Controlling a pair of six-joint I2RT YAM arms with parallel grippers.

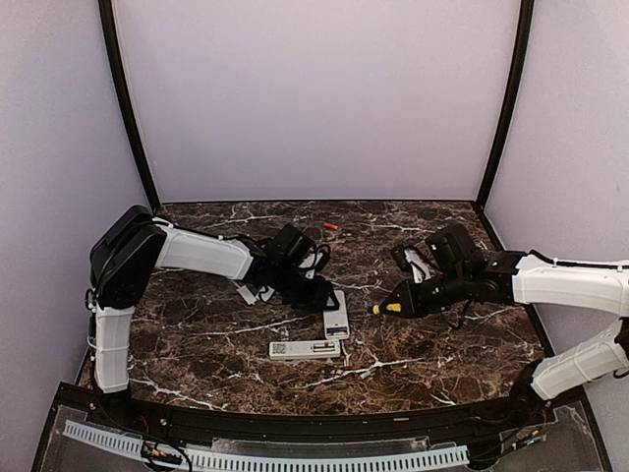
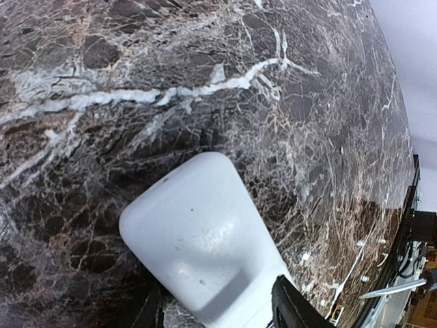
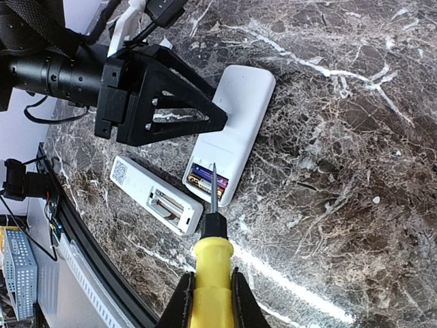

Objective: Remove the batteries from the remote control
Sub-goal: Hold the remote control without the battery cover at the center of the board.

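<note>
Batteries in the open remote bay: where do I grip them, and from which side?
Probably not by pinching yet: the batteries lie sunk in the end bay of the remote, only their tops showing. Lever one end up with the yellow-handled tool, coming from the bay end, then grip the raised cell across its middle.

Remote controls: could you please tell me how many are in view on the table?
2. The battery-loaded remote sits between the fingers of the left gripper; the emptied remote lies beside it, nearer the arms' bases. None seems hidden.
</note>
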